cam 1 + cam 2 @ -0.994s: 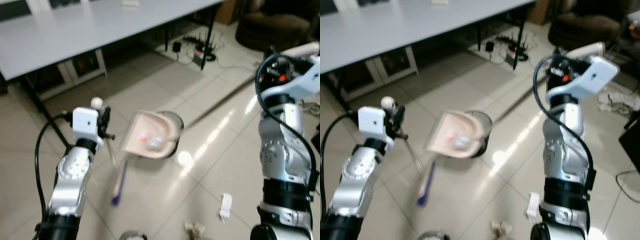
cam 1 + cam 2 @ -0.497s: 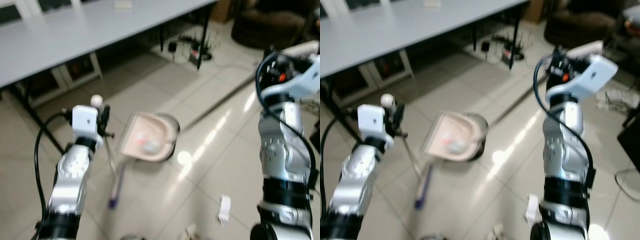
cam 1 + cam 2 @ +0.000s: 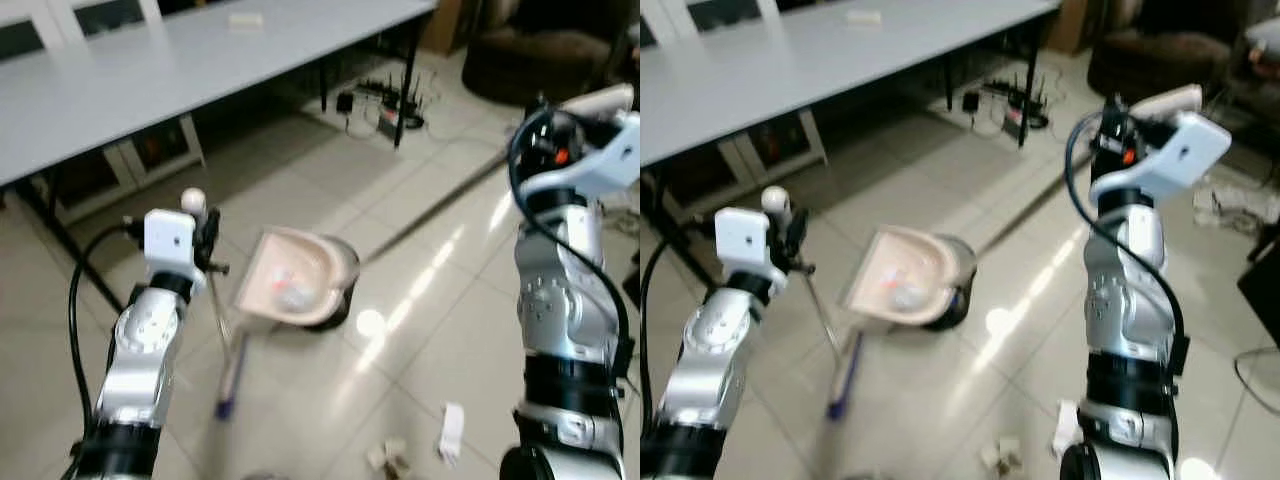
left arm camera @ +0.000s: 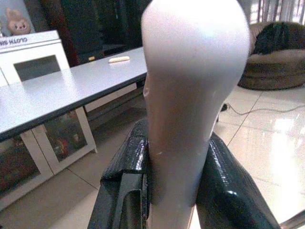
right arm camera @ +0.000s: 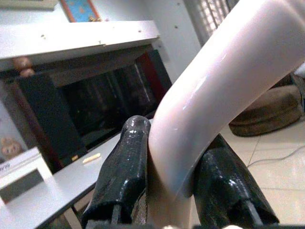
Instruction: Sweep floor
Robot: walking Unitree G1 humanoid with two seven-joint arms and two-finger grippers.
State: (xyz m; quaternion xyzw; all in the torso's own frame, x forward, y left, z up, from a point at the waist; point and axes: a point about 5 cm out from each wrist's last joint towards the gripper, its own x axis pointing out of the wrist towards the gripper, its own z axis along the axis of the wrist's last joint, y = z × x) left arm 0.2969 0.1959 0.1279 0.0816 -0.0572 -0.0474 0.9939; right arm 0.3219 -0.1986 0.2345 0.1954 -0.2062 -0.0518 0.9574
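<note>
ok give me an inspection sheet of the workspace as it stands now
surface: glossy beige tile floor with a bright glare spot
job's things: pink dustpan on a long handle, tilted, litter inside; thin broom stick with a blue end beside it
clutter: crumpled white scraps on the tiles near the right arm
grippers: left gripper shut on a pale rounded handle top; right gripper shut on a curved pale handle
cables: power strip and tangled black leads under the table; black cable looped along each arm
surroundings: long grey table, dark round seat beyond it
</note>
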